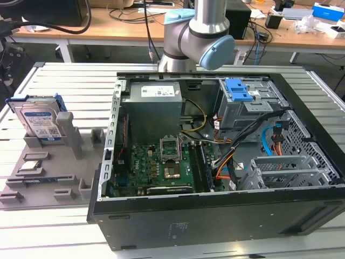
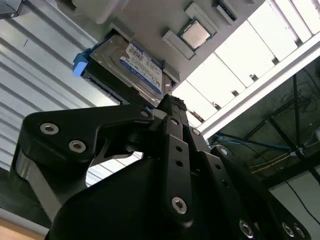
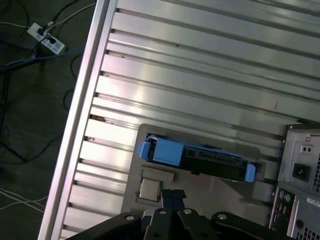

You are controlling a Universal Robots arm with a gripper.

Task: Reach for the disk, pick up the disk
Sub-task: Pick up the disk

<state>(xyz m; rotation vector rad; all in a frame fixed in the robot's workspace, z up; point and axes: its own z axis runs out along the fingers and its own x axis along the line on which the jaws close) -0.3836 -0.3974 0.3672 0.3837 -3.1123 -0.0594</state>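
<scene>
The jaws, closed on nothing, point toward the disk (image 3: 200,159), which stands on edge in the grey holder (image 3: 215,194), clear of their tips, its long axis across their line.

One disk (image 1: 39,120) stands upright in one grey holder tray (image 1: 54,168) by the slatted table's (image 1: 64,232) edge on the exterior view's left. One square processor chip (image 1: 31,165) lies on that same tray. One open computer case (image 1: 215,216) sits at the table's middle, and inside it are one green motherboard (image 1: 145,167), one grey power supply (image 1: 153,108) and one blue-topped drive cage (image 1: 245,110). One robot arm (image 1: 207,21) rises at the far edge, carrying one gripper (image 2: 172,102). One white power strip (image 3: 46,39) lies on the floor
</scene>
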